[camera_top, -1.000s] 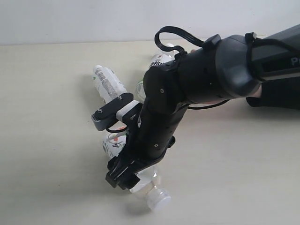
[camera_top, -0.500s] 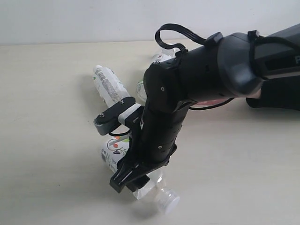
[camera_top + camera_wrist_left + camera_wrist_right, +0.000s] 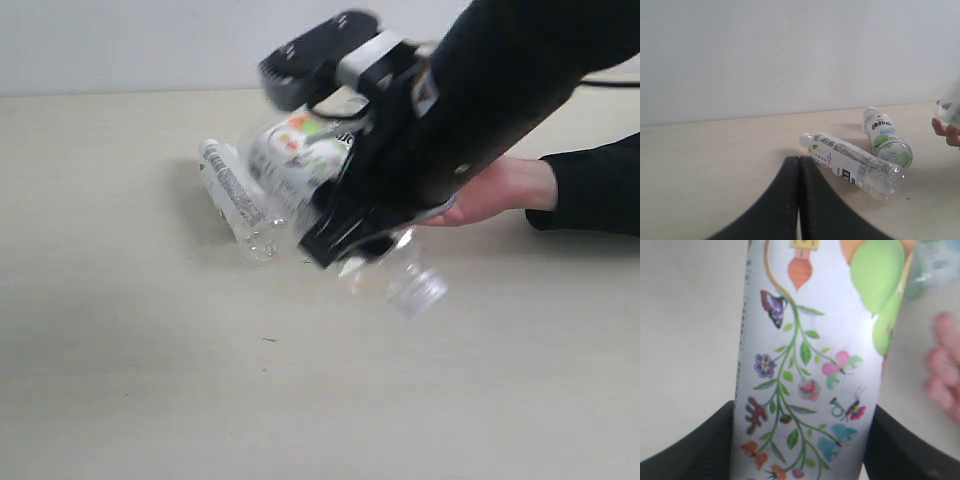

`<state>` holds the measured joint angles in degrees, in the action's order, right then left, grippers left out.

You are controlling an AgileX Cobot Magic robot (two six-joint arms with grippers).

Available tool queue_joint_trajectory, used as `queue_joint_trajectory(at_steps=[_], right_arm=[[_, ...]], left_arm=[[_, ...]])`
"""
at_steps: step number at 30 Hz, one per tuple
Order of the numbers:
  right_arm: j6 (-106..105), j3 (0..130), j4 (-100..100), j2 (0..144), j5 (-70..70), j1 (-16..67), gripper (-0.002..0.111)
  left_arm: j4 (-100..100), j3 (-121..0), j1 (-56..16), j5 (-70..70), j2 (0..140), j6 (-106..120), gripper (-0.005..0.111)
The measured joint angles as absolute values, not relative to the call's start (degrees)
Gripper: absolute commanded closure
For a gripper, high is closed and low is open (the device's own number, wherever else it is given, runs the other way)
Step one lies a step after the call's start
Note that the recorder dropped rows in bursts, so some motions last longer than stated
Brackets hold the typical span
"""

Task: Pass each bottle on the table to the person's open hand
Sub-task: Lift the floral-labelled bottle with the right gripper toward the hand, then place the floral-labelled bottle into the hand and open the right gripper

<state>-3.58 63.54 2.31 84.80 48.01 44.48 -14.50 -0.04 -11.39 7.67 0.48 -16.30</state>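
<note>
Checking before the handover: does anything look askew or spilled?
Nothing spilled. The grey-text bottle and green-white bottle lie on their sides on the table; the floral bottle hangs tilted in the right gripper.

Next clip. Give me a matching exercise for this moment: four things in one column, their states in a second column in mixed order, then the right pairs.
Things:
1. floral bottle
2. grey-text bottle
3. left gripper
4. person's hand

States:
A. shut, holding nothing
B. open, fingers stretched out
C. clamped in the right gripper
D. lying on its side on the table

Pairs: 1-C, 2-D, 3-A, 4-B
</note>
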Motion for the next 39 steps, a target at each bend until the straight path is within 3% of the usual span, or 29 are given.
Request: queue_joint_trajectory(at_steps=[11, 27, 30, 39], right_arm=[[-3.23, 63.67, -0.44, 86.7, 48.64, 24.14, 0.108], [-5.32, 70.66, 1.39, 100.33, 52.73, 21.82, 0.108], [-5.43, 70.66, 1.39, 101.0, 52.73, 21.82, 0.098], [-5.54, 70.66, 1.52, 101.59, 52.73, 21.82, 0.049]], left_arm=[[-14.5, -0.04, -11.39, 7.67, 0.48, -16.3, 0.107], [-14.5, -0.04, -11.39, 7.67, 0.48, -16.3, 0.107], [-14.5, -0.04, -11.39, 7.67, 0.48, -16.3, 0.107], [-14.5, -0.04, -11.39, 7.67, 0.48, -16.3, 0.107]])
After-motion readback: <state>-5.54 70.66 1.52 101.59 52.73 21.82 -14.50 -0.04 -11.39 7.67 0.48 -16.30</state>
